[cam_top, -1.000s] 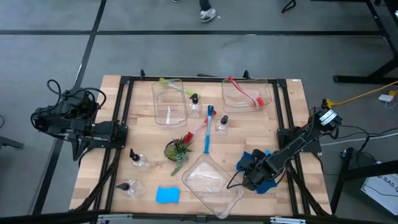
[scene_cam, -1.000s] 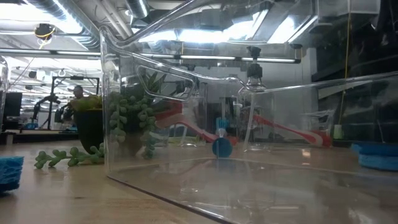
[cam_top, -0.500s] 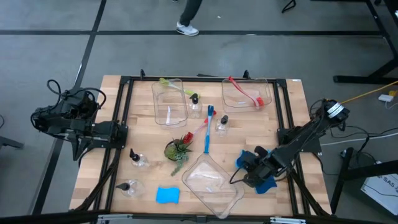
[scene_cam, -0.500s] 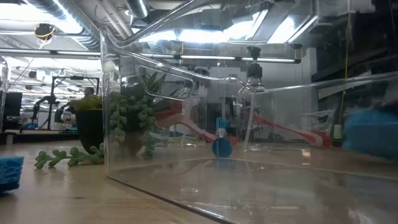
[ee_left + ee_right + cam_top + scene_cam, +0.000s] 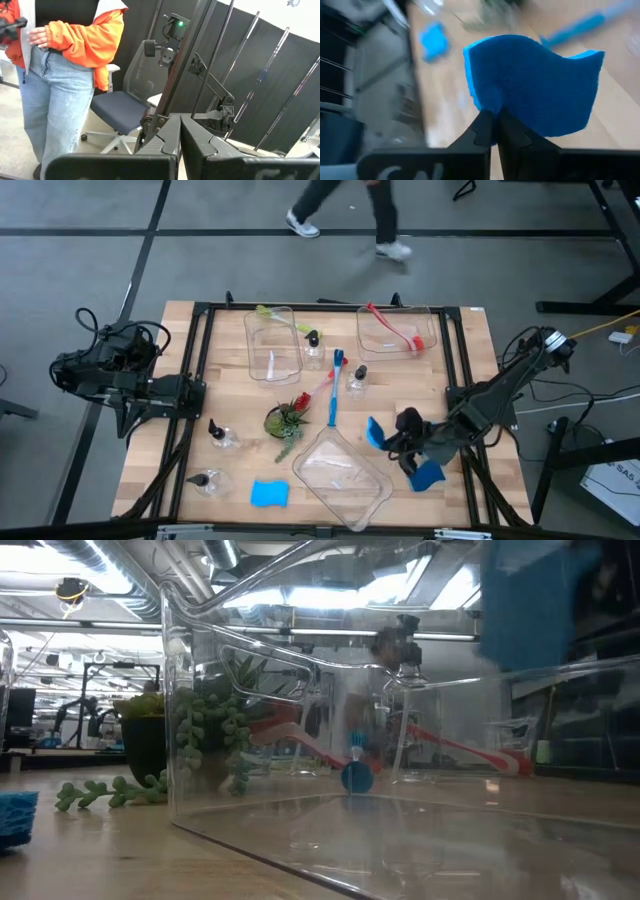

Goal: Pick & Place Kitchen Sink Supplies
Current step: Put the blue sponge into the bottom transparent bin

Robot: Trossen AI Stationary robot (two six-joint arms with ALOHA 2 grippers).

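The right gripper (image 5: 385, 436) has its fingers clenched on 1 edge of a blue sponge (image 5: 535, 90), lifted off the surface just beside the clear bin (image 5: 340, 475). The sponge bows above the pinch, so it looks soft and light; a deeper bite nearer its middle would likely steady it. The left gripper (image 5: 179, 145), fingers closed on nothing, waits at the surface's left edge.

One camera looks straight down from high up and sees the whole table (image 5: 200, 395). One sits low on the tabletop, right against a clear bin (image 5: 300, 740), looking across into the room. Each wrist camera looks past its own fingers; the right one and the high one both see the held sponge (image 5: 535, 90).
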